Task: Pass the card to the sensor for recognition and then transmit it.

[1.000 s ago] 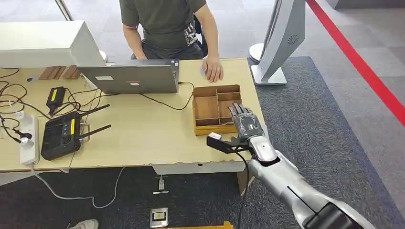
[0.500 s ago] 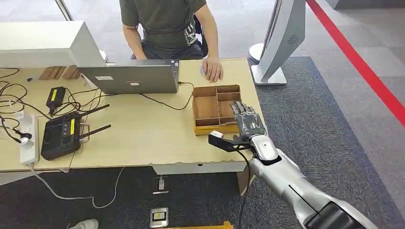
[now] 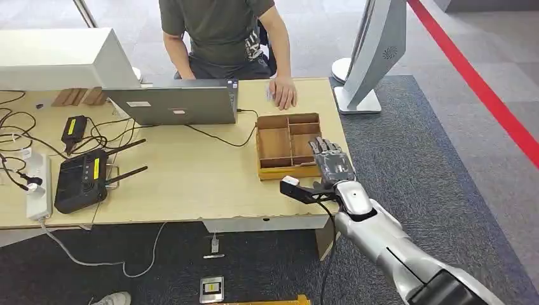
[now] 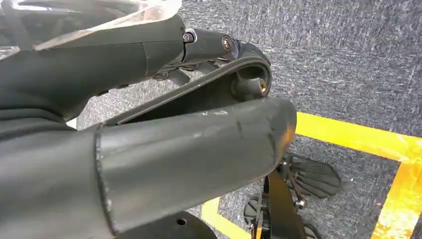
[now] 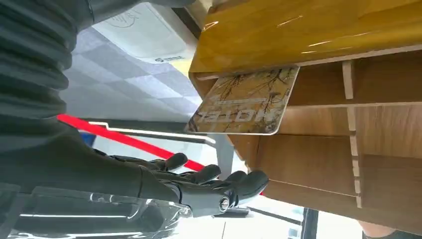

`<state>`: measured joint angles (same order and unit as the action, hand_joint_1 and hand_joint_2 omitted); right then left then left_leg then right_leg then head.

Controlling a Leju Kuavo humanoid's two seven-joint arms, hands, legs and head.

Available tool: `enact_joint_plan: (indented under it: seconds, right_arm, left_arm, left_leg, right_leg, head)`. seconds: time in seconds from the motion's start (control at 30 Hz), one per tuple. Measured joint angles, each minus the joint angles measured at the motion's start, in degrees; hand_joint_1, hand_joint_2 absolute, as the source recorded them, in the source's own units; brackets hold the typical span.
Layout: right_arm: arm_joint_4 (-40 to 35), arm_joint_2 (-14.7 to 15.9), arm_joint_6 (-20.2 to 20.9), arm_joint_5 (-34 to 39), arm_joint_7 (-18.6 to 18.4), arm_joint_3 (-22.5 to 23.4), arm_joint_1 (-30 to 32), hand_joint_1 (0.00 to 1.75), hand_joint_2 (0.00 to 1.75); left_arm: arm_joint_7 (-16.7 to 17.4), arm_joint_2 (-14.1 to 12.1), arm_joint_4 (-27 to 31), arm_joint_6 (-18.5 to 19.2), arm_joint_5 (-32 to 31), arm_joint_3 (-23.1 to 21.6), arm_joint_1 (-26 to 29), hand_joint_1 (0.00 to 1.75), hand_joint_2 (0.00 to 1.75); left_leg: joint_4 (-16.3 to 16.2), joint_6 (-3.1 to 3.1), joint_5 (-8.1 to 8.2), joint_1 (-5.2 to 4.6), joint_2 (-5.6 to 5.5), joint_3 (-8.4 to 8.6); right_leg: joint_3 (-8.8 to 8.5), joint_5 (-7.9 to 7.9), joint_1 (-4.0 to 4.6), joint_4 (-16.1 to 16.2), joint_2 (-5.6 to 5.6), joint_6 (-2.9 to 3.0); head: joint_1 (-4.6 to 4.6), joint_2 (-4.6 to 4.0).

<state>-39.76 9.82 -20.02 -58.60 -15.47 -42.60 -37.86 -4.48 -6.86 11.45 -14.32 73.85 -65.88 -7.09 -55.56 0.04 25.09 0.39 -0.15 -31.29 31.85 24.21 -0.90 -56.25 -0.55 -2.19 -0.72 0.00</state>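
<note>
Reaching for the card

The right hand (image 3: 332, 164), fingers spread and holding nothing, hovers beside the wooden tray (image 3: 275, 143); the card (image 5: 245, 102) leans beside its fingers, on the palm side.

Office or robotics test area. Grey carpet tile floor (image 3: 407, 159) with a red line (image 3: 489, 95) at right and yellow tape (image 4: 348, 137). Wooden desk (image 3: 191, 178) holds laptop (image 3: 175, 105), tangled cables (image 3: 19, 127), power strip (image 3: 38, 184), antenna remote (image 3: 82, 178); a person (image 3: 222, 32) sits at the far side.

Patterned card (image 5: 244, 102) leaning in wooden tray (image 5: 318, 129)
</note>
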Motion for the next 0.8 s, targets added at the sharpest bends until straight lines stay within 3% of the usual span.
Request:
enact_joint_plan:
  seconds: [0.17,0.2,0.8]
  right_arm:
    - [0.0,0.0,0.0,-0.02,0.04,0.0,0.18,0.0,1.75]
    - [0.0,0.0,0.0,-0.02,0.04,0.0,0.19,1.75,1.75]
    - [-0.02,0.09,0.5,0.33,0.77,0.15,0.21,1.75,1.75]
  left_arm:
    - [0.02,0.0,0.0,0.0,0.0,0.0,0.0,0.0,0.0]
    - [0.02,0.0,0.0,0.0,0.0,0.0,0.0,0.0,0.0]
    - [0.15,0.0,0.0,0.0,-0.33,0.0,0.01,0.0,0.0]
  left_leg:
    - [0.0,0.0,0.0,0.0,0.0,0.0]
    - [0.0,0.0,0.0,0.0,0.0,0.0]
    - [0.0,0.0,0.0,0.0,0.0,0.01]
  right_leg:
    - [0.0,0.0,0.0,0.0,0.0,0.0]
    - [0.0,0.0,0.0,0.0,0.0,0.0]
    - [-0.01,0.0,0.0,0.0,0.0,0.0]
  head:
    - [0.0,0.0]
    - [0.0,0.0]
    - [0.02,0.0]
